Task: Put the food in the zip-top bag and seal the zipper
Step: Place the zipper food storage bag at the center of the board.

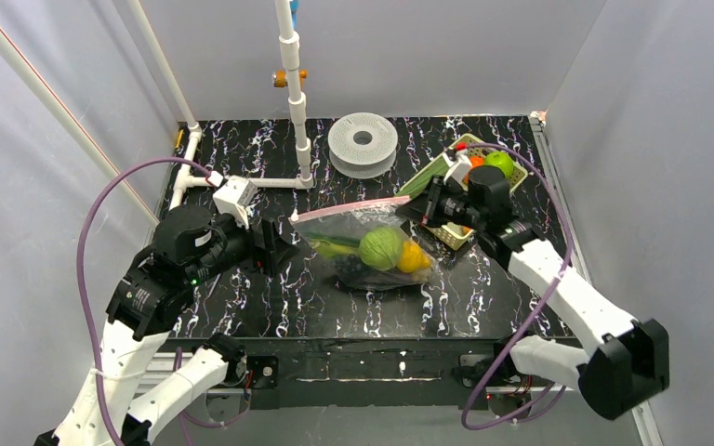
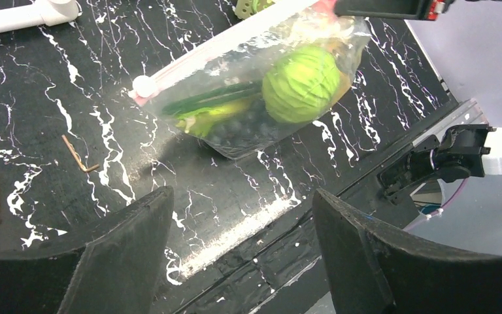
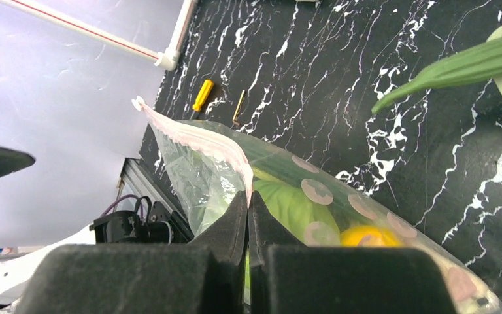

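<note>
Bag (image 1: 372,249): centre of the top view, held up by the right gripper. Its long axis runs left to right along the zipper (image 1: 353,208), which rises slightly toward the right, and the body falls toward the lower edge of the frame.
Contents: head (image 1: 381,248) in the middle, yellow piece (image 1: 414,257) at right, stalk (image 1: 333,246) at left, dark grapes lowest.
Right gripper (image 3: 248,212): fingers pressed together on the zipper's right end, that end raised off the table.
Left gripper (image 2: 242,196): spread wide, empty, off the bag's left corner and apart from it.
Open room: bare table left of and below the bag.
Crowded side: basket (image 1: 453,236) just beyond the right gripper, upper right.
Whether the zipper is sealed cannot be told.
</note>
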{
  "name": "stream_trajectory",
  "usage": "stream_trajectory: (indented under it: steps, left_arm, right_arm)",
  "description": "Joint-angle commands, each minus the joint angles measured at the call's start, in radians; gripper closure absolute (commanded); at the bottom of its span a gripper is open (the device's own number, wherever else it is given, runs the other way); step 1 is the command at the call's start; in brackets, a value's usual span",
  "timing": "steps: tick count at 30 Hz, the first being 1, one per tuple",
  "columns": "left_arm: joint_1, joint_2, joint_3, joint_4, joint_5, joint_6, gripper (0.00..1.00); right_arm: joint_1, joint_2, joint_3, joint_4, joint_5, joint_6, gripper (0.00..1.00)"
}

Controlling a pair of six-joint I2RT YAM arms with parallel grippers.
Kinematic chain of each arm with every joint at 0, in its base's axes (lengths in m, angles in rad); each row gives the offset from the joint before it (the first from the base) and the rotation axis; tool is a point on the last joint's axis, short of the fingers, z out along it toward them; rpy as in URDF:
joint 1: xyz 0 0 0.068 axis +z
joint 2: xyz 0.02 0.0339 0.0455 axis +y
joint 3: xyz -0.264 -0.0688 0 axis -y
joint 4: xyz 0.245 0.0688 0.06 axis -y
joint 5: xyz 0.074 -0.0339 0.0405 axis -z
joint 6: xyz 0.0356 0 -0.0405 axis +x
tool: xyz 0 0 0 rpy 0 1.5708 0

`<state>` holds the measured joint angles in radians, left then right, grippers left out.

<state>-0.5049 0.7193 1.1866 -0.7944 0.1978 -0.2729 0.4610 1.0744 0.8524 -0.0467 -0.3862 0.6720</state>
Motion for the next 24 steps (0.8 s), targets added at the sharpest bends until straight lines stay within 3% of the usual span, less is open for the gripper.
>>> stream_trajectory:
  steps: [1,9,15,24]
  left_arm:
    - [0.003,-0.007,0.021,-0.029,-0.025,0.002,0.23]
    - [0.003,-0.061,0.024,-0.071,-0.091,0.038,0.23]
    - [0.003,-0.111,0.06,-0.071,-0.179,0.063,0.22]
    - [0.003,-0.222,0.15,-0.006,-0.436,0.05,0.22]
  right_arm:
    - [0.045,0.113,0.139,-0.014,0.036,-0.038,0.99]
    - [0.262,0.232,0.266,-0.011,0.054,-0.032,0.99]
    - [0.414,0.223,0.395,-0.054,0.041,-0.031,0.99]
    - [0.478,0.113,0.505,-0.047,0.044,0.061,0.99]
